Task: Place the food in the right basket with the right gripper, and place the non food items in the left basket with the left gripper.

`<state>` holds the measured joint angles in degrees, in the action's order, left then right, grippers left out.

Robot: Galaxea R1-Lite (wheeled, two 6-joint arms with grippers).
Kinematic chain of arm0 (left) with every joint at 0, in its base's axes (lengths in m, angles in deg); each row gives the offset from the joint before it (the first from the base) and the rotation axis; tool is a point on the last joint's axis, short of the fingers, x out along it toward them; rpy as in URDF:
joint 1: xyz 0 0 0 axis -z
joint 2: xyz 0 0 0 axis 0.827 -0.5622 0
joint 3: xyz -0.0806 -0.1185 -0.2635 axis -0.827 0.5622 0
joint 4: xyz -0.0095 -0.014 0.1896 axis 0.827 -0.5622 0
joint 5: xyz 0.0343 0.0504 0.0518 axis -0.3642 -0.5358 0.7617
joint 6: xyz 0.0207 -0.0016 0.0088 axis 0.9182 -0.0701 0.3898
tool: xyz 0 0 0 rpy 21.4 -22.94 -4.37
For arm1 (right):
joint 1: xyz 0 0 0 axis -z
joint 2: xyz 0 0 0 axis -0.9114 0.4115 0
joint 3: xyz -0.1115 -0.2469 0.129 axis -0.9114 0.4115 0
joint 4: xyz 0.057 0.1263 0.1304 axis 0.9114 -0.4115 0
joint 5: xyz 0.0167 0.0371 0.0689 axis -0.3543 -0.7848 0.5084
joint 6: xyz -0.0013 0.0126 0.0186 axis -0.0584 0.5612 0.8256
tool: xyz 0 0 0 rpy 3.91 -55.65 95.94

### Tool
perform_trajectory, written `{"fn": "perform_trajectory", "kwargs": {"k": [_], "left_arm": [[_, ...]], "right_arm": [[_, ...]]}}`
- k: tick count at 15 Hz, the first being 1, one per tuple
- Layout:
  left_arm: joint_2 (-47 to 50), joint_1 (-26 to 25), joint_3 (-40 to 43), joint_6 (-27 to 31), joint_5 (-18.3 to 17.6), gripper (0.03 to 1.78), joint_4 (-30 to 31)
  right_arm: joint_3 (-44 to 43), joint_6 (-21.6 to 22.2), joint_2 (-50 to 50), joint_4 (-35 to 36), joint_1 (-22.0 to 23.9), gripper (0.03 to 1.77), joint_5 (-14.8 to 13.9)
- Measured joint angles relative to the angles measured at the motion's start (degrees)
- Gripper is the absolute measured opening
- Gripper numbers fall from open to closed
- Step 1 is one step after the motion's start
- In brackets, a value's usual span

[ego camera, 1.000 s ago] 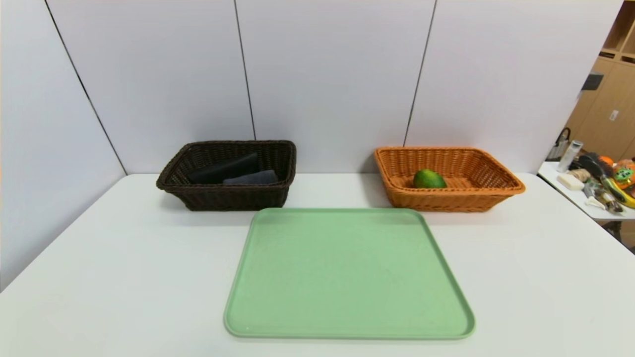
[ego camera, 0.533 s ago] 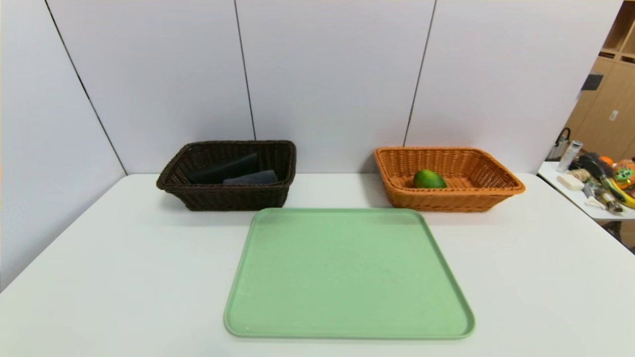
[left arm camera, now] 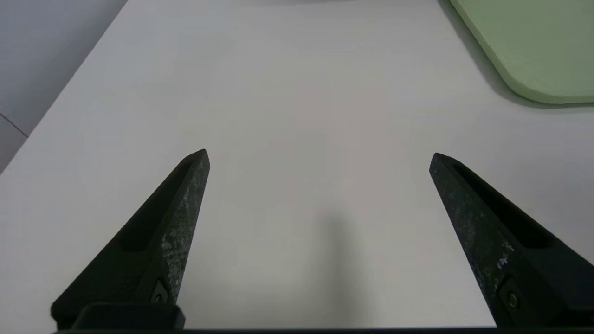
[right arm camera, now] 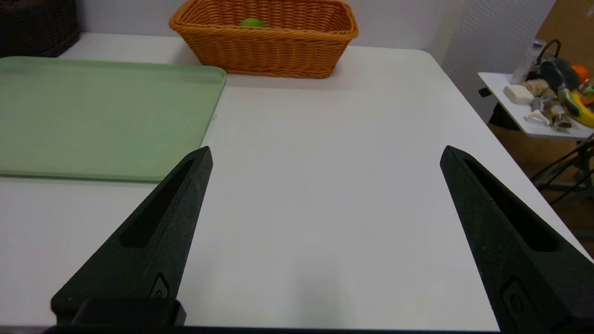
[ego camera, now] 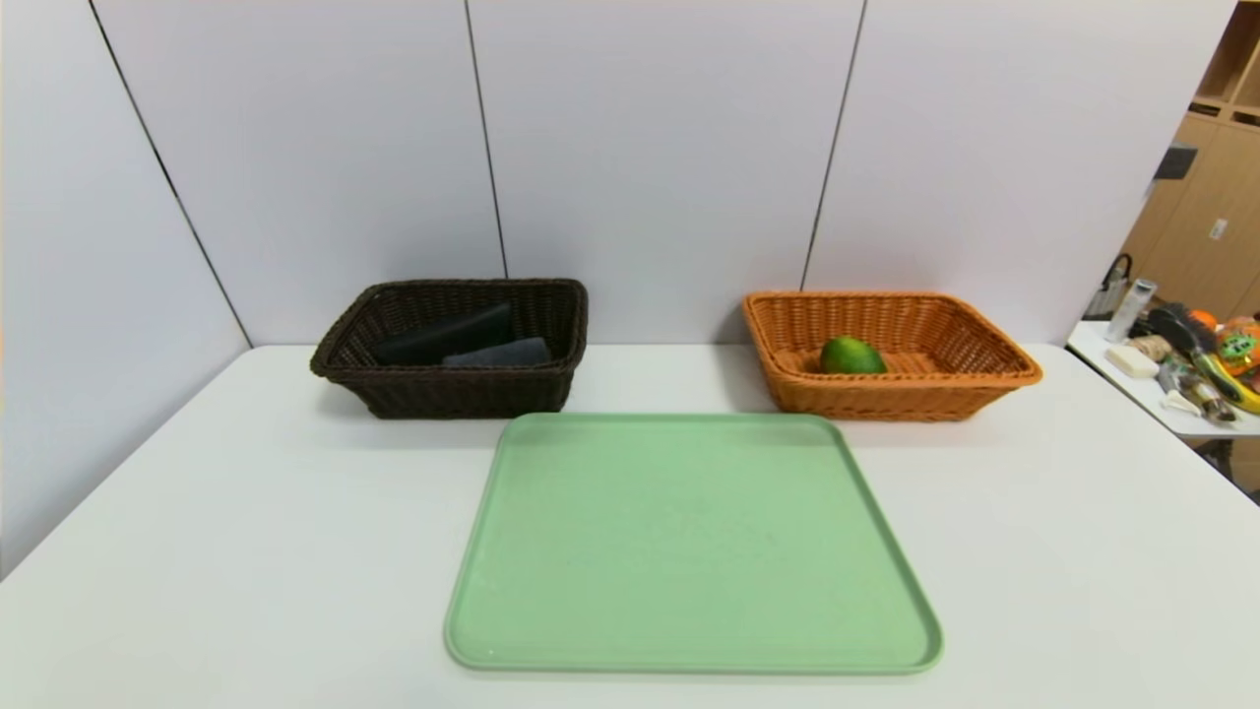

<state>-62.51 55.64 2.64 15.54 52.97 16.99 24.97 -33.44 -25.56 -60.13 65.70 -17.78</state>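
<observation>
The green citrus fruit (ego camera: 851, 355) lies inside the orange-tan right basket (ego camera: 984, 386), and its top shows over the rim (right arm camera: 251, 22) in the right wrist view. In the dark brown left basket (ego camera: 443, 394) rest a black pouch (ego camera: 443, 337) and a dark grey towel (ego camera: 497, 354); no marker shows. Neither arm appears in the head view. My left gripper (left arm camera: 319, 155) hangs open over bare white table at the near left. My right gripper (right arm camera: 326, 153) hangs open over bare table at the near right. Nothing sits between either pair of fingers.
A light green tray (ego camera: 492, 591) lies bare at the table's middle, its corner (left arm camera: 533, 46) near the left gripper. A side table (ego camera: 1112, 354) with assorted clutter stands off to the right. Grey wall panels close the back and left.
</observation>
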Motion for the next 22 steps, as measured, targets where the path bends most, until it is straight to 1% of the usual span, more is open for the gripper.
{"fn": "perform_trajectory", "kwargs": {"k": [4, 5, 6, 7, 8, 9, 10, 20, 22], "left_arm": [[0.9, 0.1, 1.8, 1.7, -0.3, 1.69, 0.6], [1.0, 0.1, 2.0, 1.9, -1.0, 1.69, 0.6], [1.0, 0.1, 2.0, 1.9, -2.2, 1.69, 0.6], [1.0, 0.1, 2.1, 2.1, -2.6, 1.69, 0.5], [1.0, 0.1, 2.1, 2.0, -2.7, 1.69, 0.5], [1.0, 0.1, 2.1, 2.0, -2.7, 1.69, 0.4], [1.0, 0.1, 2.1, 1.8, -2.7, 1.69, 0.4], [1.0, 0.1, 2.2, 1.0, -2.3, 1.69, 0.2], [1.0, 0.1, 2.2, 1.0, -2.3, 1.69, 0.2]], "right_arm": [[15.9, -1.5, 0.0, 20.3, 0.0, 1.69, -2.1], [18.0, -1.9, 0.0, 24.9, 0.0, 1.69, -2.3], [19.1, -2.1, 0.0, 27.3, 0.0, 1.69, -1.7], [19.8, -2.1, 0.0, 27.0, 0.0, 1.69, -0.1], [20.1, -2.0, 0.0, 24.9, 0.0, 1.69, 1.5], [20.2, -2.0, 0.0, 22.5, 0.0, 1.69, 2.3], [20.3, -1.7, 0.0, 20.7, 0.0, 1.69, 2.5], [20.4, -0.8, 0.0, 20.6, 0.0, 1.69, 2.6], [20.3, 0.4, 0.0, 20.5, 0.0, 1.69, 2.6]]}}
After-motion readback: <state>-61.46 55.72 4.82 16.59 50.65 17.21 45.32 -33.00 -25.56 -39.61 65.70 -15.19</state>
